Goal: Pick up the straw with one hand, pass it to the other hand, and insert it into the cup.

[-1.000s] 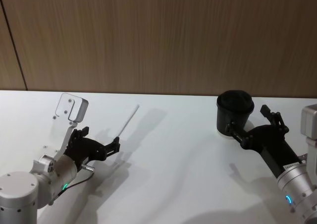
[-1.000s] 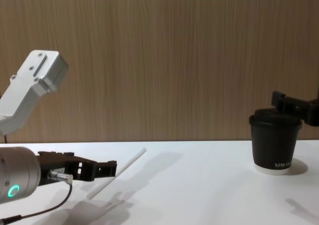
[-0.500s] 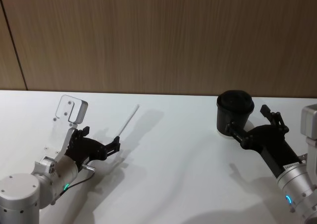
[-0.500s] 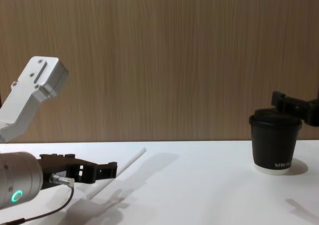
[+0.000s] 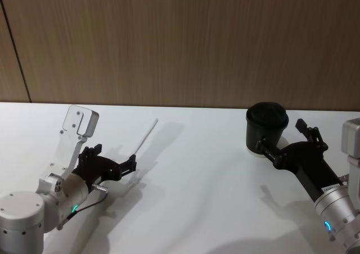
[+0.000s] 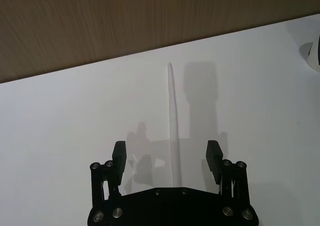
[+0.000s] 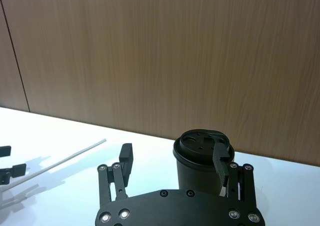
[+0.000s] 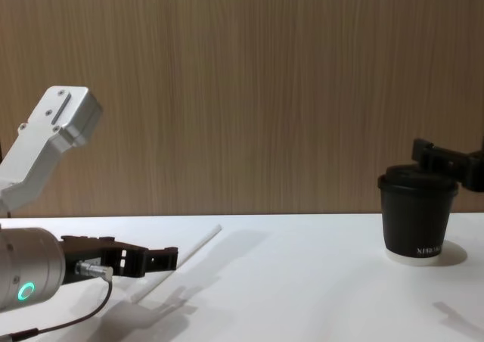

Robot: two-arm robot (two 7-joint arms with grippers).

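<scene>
Right now my left gripper [image 5: 115, 155] sits low over the white table [image 5: 197, 186], with its fingers spread wide and nothing held. The straw [image 5: 145, 137] lies flat on the table and runs straight out ahead of this gripper. In the left wrist view the straw [image 6: 171, 111] passes through the gap between my two fingers [image 6: 119, 151], a little nearer one of them and touching neither. Its near end goes under the gripper's black body, and its far end points away towards the wood-panelled wall [image 5: 180, 40]. From the chest view, the left gripper [image 8: 151, 257] is level with the straw's [image 8: 189, 253] near half.

My right gripper [image 5: 280, 134] is well apart from the left one, and its fingers are also spread wide. It is up against the cup [image 5: 266, 131], which stands upright with its domed lid on. In the right wrist view the cup [image 7: 197, 171] stands just ahead of the gripper's opening, with one finger [image 7: 220, 158] crossing in front of its lid. I cannot tell whether either finger actually touches the cup. The straw [image 7: 65, 158] shows far off to the side of this gripper.
</scene>
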